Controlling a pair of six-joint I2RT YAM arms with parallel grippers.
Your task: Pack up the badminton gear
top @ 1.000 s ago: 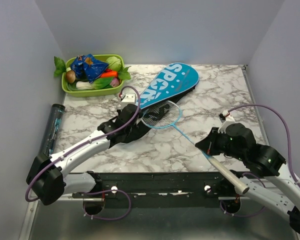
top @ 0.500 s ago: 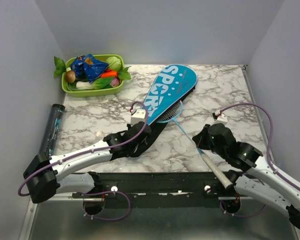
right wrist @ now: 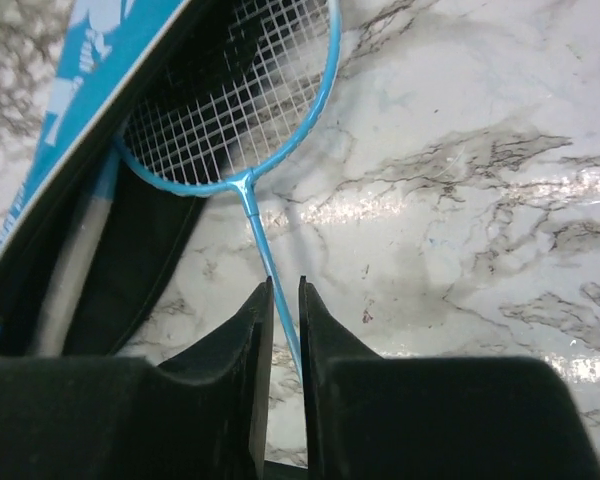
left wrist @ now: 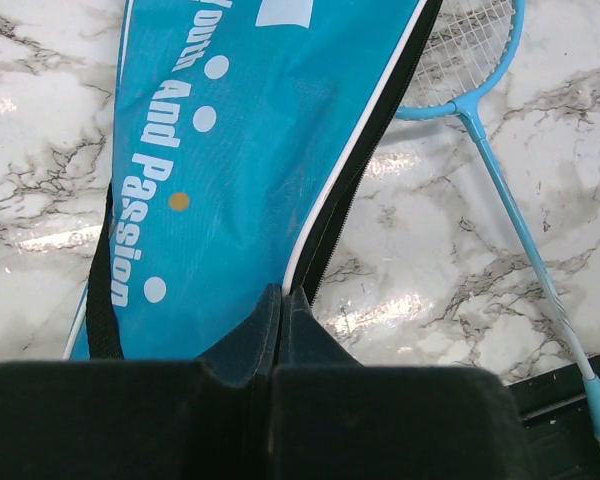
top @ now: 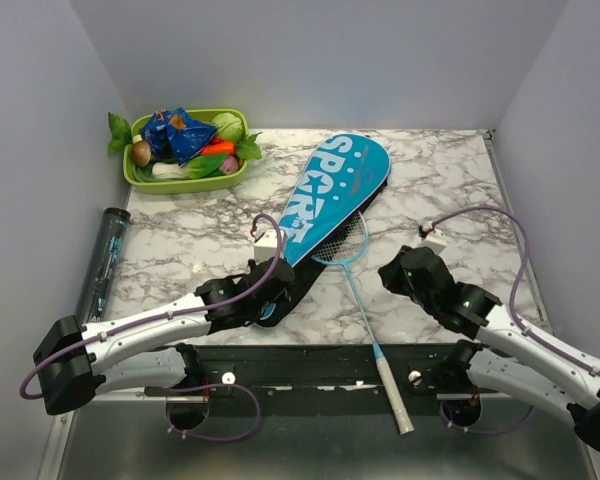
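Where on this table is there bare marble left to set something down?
Bare: between green tray, tube and cover; and the back right corner beside the cover. Crowded: centre front, around racket, left gripper and right gripper.

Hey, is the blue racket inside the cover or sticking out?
Mostly out. The racket has only part of its head inside the cover; shaft and handle lie outside.
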